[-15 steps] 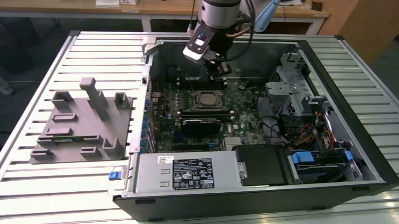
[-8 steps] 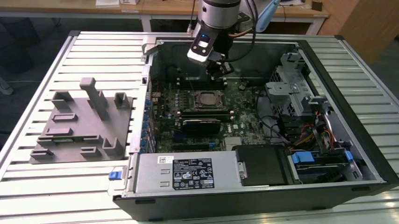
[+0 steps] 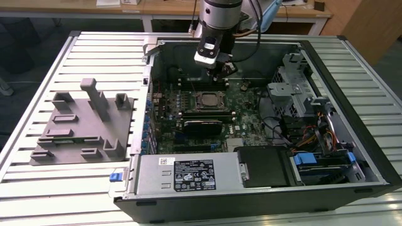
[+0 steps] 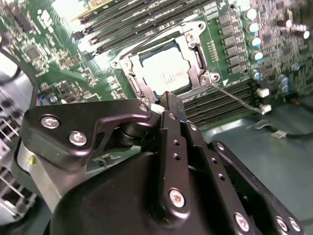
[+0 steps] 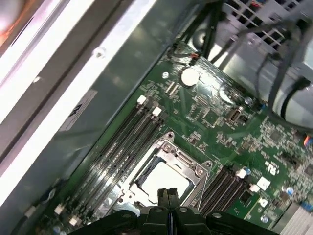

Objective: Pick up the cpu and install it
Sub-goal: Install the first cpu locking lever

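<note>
A slatted metal desk [image 3: 50, 188] carries an open computer case [image 3: 251, 207] lying on its side, with a grey plastic fixture block [image 3: 75, 127] of upright posts beside it on the exterior view's left. Inside the case a green motherboard [image 3: 245, 117] lies face up, and a silver power supply [image 3: 182, 174] sits along the near wall. The robot arm [image 3: 220, 14] reaches down from the far side into the case.

Near the middle of the board, between banks of memory slots, sits the square metal socket frame [image 4: 195, 49]. The cpu [image 3: 208, 99] rests flat within that frame, and its pale silvery top shows in both wrist views [image 4: 164, 68] [image 5: 161, 183].

The arm's black jaws are pressed together with nothing gripped between them. They are poised over the socket. In both wrist views their tips appear right at the chip's edge.
</note>
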### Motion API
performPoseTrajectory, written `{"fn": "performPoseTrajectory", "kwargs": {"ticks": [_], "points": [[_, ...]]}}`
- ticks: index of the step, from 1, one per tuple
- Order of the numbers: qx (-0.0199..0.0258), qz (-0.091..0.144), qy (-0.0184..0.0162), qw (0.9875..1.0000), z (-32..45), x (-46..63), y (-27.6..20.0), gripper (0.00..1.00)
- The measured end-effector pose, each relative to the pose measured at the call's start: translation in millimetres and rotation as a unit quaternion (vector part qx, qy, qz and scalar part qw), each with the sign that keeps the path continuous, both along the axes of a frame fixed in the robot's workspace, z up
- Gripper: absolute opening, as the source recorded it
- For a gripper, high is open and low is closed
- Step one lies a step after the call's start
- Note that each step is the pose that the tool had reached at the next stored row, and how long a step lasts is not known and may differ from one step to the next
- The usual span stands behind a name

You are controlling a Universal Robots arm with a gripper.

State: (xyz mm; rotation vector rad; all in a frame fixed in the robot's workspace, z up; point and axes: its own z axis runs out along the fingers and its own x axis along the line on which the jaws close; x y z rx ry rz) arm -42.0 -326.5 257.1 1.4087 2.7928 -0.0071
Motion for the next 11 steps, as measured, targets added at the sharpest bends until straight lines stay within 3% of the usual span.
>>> {"fn": "performPoseTrajectory", "kwargs": {"ticks": [6,11], "points": [[-0.0001,0.055,0.0,0.9985,-0.3,0.0,0.0,0.11],[-0.0001,0.1,0.0,0.9949,-0.5,0.0,0.0,0.11]]}}
